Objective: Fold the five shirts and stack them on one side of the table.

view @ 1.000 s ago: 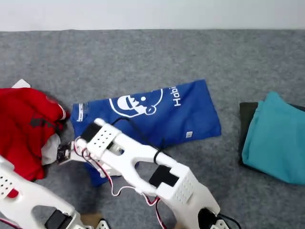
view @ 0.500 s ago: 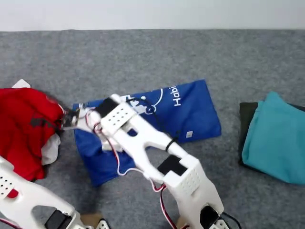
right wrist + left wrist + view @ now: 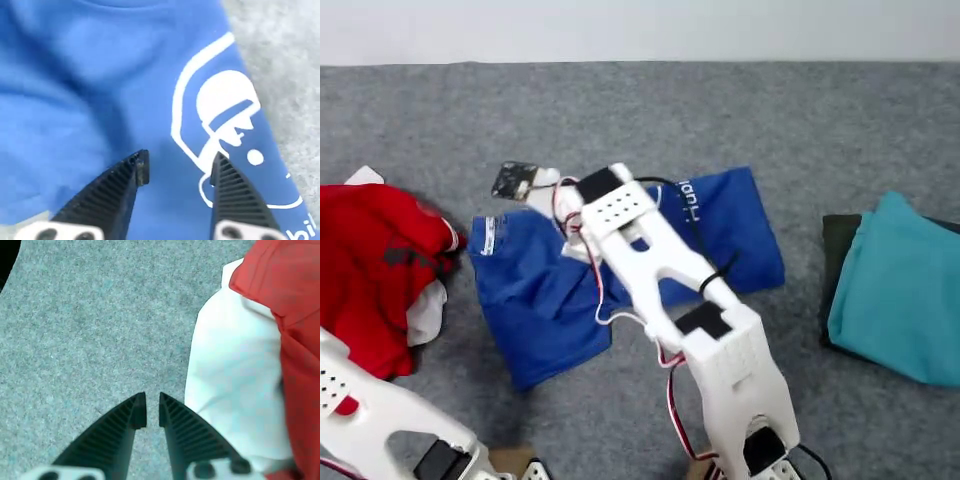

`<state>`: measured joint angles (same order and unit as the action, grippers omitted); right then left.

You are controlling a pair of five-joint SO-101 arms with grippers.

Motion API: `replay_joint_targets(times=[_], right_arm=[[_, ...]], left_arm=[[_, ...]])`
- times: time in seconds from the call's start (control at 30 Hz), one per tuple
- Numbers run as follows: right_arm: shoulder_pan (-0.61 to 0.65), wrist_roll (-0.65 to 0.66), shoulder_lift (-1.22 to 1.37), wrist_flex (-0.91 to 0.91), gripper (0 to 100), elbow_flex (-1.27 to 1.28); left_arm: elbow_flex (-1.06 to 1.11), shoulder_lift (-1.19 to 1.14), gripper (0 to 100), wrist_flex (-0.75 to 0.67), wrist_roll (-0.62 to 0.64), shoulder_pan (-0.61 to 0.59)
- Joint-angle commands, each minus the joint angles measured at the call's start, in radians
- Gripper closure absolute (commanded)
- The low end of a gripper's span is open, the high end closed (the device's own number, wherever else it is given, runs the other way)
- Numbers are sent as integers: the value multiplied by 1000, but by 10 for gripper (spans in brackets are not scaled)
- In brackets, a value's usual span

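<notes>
A blue shirt (image 3: 720,240) with a white logo lies spread in the middle of the grey table. My right arm (image 3: 650,260) stretches across it toward its white logo. My right gripper (image 3: 181,167) hangs open just above the blue shirt (image 3: 75,100), beside the white logo (image 3: 220,110), holding nothing. A crumpled red shirt (image 3: 365,270) lies at the left over a white shirt (image 3: 428,305). My left gripper (image 3: 147,410) is slightly open and empty over bare carpet next to the white shirt (image 3: 235,390) and red shirt (image 3: 295,300). My left arm (image 3: 370,410) sits at the front left.
A folded teal shirt (image 3: 900,290) rests on a dark shirt (image 3: 838,260) at the right edge. Grey carpet (image 3: 620,110) lies open along the far side and between the blue shirt and the teal stack.
My right arm has swung from the blue shirt's near left edge across it to its white logo. The left arm has stayed still.
</notes>
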<state>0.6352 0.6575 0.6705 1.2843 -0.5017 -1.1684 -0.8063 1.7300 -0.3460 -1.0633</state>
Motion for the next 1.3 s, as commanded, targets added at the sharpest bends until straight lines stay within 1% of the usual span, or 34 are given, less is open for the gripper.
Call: replay_joint_targets(times=[0.0,0.1,0.17,0.3,0.33,0.43,0.63,0.8,0.87,0.93,1.03,1.13,1.27], right_arm=[[-42,-17,19,16,782,-126],[-21,-54,19,160,785,-250],[8,-58,16,280,816,-336],[82,-60,18,499,950,-476],[101,-61,18,518,987,-488],[128,-86,-10,515,980,-460],[255,-87,-58,512,988,-287],[302,-91,25,444,988,-226],[292,-83,88,383,988,-227],[251,-77,140,292,988,-227],[188,-15,173,174,988,-259],[145,12,171,116,988,-351],[111,15,180,74,988,-485]], left_arm=[[-5,78,949,23,-8,-2],[-8,78,949,23,-8,-2],[-8,78,949,23,-8,-2],[-8,78,949,23,-8,2],[-8,78,949,23,-6,2],[-8,78,949,23,-5,3],[-8,78,949,23,-5,3],[-5,78,949,23,-3,3],[-4,77,949,23,-3,3],[-4,77,949,23,-3,3],[-4,77,949,23,-3,3],[-4,77,949,23,-5,3],[-4,77,949,23,-3,5]])
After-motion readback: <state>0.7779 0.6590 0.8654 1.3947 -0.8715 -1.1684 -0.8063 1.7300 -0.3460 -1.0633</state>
